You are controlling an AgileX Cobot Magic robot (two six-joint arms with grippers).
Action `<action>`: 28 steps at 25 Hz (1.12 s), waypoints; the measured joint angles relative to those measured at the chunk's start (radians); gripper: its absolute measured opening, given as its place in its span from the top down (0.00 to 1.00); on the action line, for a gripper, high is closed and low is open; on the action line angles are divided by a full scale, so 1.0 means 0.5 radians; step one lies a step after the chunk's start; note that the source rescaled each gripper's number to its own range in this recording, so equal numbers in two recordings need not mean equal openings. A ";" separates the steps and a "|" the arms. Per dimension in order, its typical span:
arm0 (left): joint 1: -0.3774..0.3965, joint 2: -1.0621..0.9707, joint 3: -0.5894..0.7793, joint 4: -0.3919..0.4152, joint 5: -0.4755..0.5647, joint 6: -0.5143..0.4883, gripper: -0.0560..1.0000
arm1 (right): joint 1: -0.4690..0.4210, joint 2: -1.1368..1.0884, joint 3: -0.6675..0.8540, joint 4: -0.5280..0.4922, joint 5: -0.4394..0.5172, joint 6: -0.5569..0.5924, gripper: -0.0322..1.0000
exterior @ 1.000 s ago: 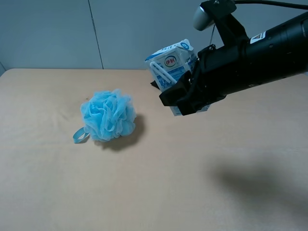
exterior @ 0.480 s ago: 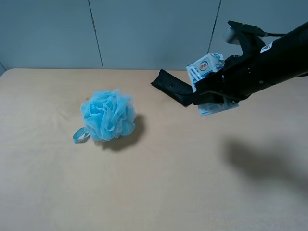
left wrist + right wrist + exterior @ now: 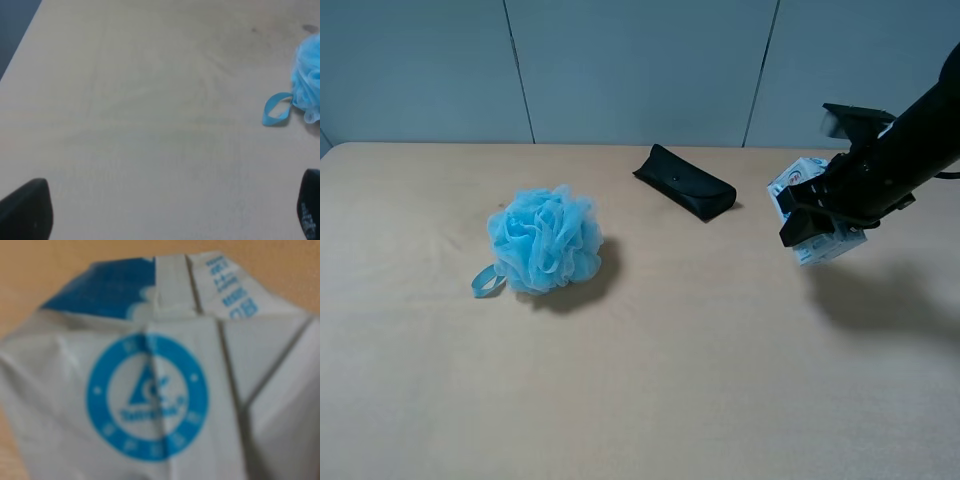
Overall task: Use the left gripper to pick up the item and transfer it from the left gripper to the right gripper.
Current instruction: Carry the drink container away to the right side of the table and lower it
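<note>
The white-and-blue drink carton point(image 3: 831, 244) hangs in the air above the right side of the table, held in my right gripper point(image 3: 818, 215), which is shut on it. In the right wrist view the carton point(image 3: 150, 390) fills the frame, showing its gabled top and a blue round logo. My left gripper point(image 3: 167, 210) is out of the high view. In the left wrist view its two fingertips point(image 3: 25, 212) stand wide apart with nothing between them, over bare table near the table's left edge.
A fluffy blue bath puff point(image 3: 545, 238) with a ribbon loop lies left of the middle; it also shows at the edge of the left wrist view point(image 3: 307, 80). A black glasses case point(image 3: 685, 182) lies at the back centre. The tan table point(image 3: 650, 380) meets a grey wall behind.
My right arm has moved to the right and lower with the carton in its grip, uncovering the black glasses case. The puff has not moved.
</note>
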 joint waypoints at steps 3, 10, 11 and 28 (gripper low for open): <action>0.000 0.000 0.000 0.000 -0.002 0.000 0.03 | 0.000 0.159 -0.084 -0.078 0.032 0.000 0.97; 0.000 0.000 0.000 0.000 -0.002 0.000 0.03 | 0.000 0.451 -0.234 -0.289 0.050 0.104 0.97; 0.000 0.000 0.000 0.000 -0.002 0.000 0.03 | 0.000 0.486 -0.251 -0.322 0.050 0.134 0.97; 0.000 0.000 0.000 0.000 -0.002 0.000 0.03 | 0.000 0.644 -0.288 -0.527 0.031 0.261 0.34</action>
